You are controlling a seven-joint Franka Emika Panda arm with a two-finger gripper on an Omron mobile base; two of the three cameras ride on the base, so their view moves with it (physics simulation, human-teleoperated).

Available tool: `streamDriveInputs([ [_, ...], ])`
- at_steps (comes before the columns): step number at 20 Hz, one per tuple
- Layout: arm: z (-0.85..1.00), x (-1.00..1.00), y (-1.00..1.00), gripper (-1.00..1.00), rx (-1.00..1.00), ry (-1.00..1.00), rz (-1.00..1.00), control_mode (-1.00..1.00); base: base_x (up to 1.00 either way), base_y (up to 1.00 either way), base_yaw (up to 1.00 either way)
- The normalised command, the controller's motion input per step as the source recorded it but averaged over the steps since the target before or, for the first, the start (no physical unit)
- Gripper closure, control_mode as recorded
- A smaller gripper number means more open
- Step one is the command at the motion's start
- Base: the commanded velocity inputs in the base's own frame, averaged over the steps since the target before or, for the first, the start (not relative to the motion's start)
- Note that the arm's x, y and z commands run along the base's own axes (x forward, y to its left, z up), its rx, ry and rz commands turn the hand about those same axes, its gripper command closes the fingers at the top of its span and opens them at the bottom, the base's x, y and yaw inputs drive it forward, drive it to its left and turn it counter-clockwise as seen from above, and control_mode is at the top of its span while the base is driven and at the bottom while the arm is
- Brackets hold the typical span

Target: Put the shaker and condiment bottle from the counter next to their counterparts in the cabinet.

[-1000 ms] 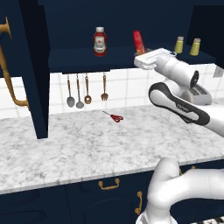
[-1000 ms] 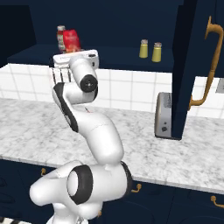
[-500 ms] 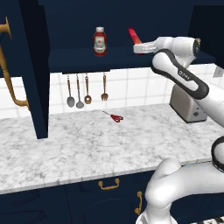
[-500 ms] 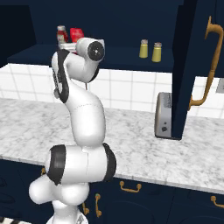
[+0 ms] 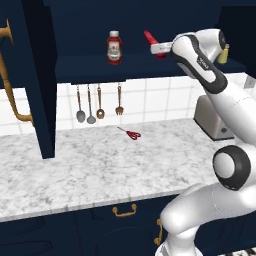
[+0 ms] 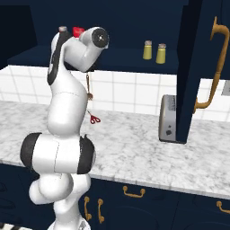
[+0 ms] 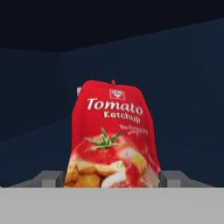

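Hand view has the condiment bottle (image 7: 111, 140) dead ahead between the two fingers (image 7: 47, 179), label facing the camera, its long axis running away toward the cap. The fingers stand wide, one at each side of the bottle; it seems held, though contact itself is hidden. From the left base view the bottle (image 5: 150, 38) sits tilted over the cabinet (image 5: 150, 62) shelf, well right of the ketchup (image 5: 114, 47). My guess: setting it beside the ketchup calls for a shift left.

Arm tilted condiment bottle (image 7: 111, 138) nearly in place, well right of ketchup bottle (image 5: 114, 47).
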Motion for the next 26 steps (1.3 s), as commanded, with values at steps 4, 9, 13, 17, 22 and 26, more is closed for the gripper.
streamDriveInputs([
  [4,0.00,0.08,0.51,1.00,-0.08,0.03,0.00,-1.00,0.00,0.00,0.00],
  [9,-0.01,0.17,0.06,1.00,0.00,0.03,0.00,-1.00,0.00,0.00,0.00],
  [13,-0.19,0.31,0.06,1.00,0.00,-0.01,0.00,-1.00,0.00,0.00,0.00],
  [17,-0.35,0.24,0.15,1.00,-0.02,-0.04,0.00,-1.00,0.00,0.00,0.00],
  [22,-0.07,0.11,0.04,1.00,0.00,-0.01,0.00,-1.00,0.00,0.00,0.00],
  [26,-0.30,0.31,0.21,-1.00,-0.01,-0.02,0.00,-1.00,0.00,0.00,0.00],
])
